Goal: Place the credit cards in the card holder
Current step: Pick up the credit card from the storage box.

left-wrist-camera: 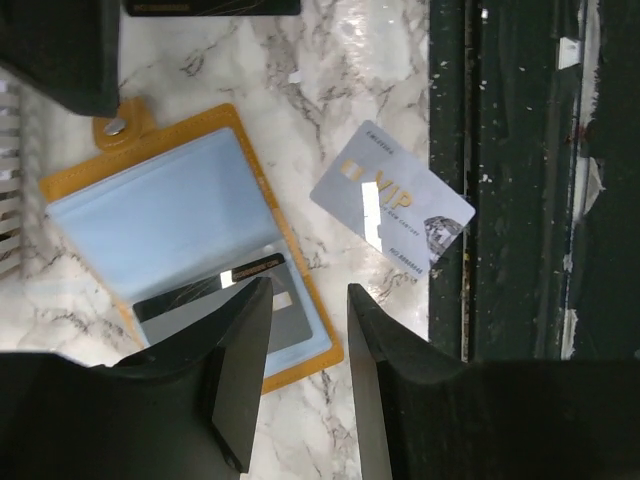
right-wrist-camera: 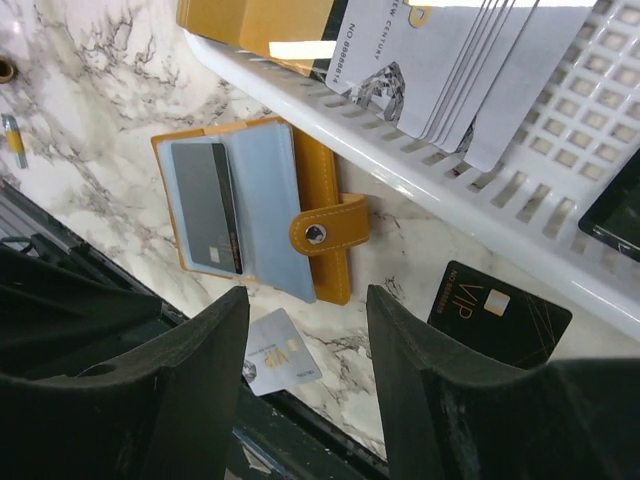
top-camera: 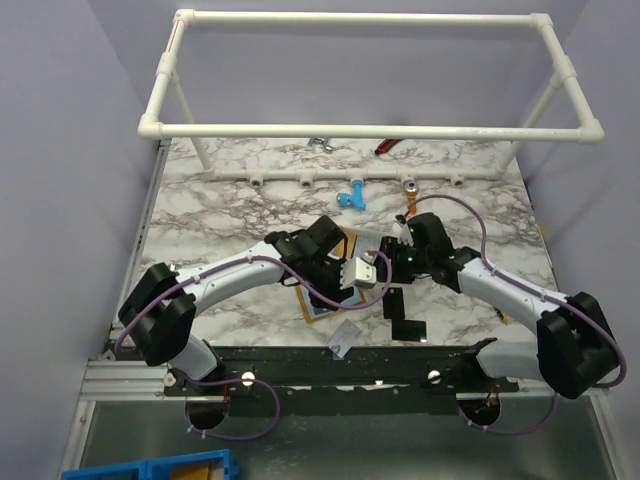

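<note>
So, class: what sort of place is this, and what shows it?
Most likely a robotics lab test bench: a left arm and right arm bolted at the edge of a marble-patterned table, a white PVC pipe frame over it, plain lilac walls around.

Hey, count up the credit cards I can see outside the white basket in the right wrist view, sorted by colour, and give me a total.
Black: 2, the pocketed black card in the card holder and the loose black card on the marble table
Silver: 1, the silver card near the table's edge
Total: 3 in view
</note>
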`<action>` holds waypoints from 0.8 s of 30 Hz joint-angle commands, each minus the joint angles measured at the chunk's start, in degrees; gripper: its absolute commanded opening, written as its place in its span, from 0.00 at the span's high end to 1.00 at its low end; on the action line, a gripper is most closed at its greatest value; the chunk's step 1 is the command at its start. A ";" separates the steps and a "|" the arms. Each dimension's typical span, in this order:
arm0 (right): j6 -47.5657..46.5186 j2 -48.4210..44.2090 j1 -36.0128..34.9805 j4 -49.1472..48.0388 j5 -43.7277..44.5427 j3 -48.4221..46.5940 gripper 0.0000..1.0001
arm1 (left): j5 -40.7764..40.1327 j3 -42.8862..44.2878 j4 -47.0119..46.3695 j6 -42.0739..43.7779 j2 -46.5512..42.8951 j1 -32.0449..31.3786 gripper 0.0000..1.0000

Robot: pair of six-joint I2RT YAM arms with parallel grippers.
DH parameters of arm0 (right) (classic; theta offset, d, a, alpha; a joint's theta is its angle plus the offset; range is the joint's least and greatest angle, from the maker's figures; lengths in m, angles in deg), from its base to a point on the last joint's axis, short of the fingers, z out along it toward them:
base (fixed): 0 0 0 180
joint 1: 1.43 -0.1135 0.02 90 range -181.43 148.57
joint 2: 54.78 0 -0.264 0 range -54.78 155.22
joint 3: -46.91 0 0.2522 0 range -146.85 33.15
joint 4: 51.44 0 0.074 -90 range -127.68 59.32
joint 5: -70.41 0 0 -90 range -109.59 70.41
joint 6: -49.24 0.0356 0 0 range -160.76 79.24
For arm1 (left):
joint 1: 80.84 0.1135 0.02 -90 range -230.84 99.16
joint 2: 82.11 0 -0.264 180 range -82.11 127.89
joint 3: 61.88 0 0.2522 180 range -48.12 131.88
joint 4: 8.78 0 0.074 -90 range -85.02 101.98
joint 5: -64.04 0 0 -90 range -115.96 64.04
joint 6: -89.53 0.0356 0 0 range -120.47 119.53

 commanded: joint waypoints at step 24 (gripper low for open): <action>-1.48 34.31 -2.02 0.48 3.73 -31.49 0.20 | -6.87 12.28 -12.96 -11.58 10.43 23.32 0.64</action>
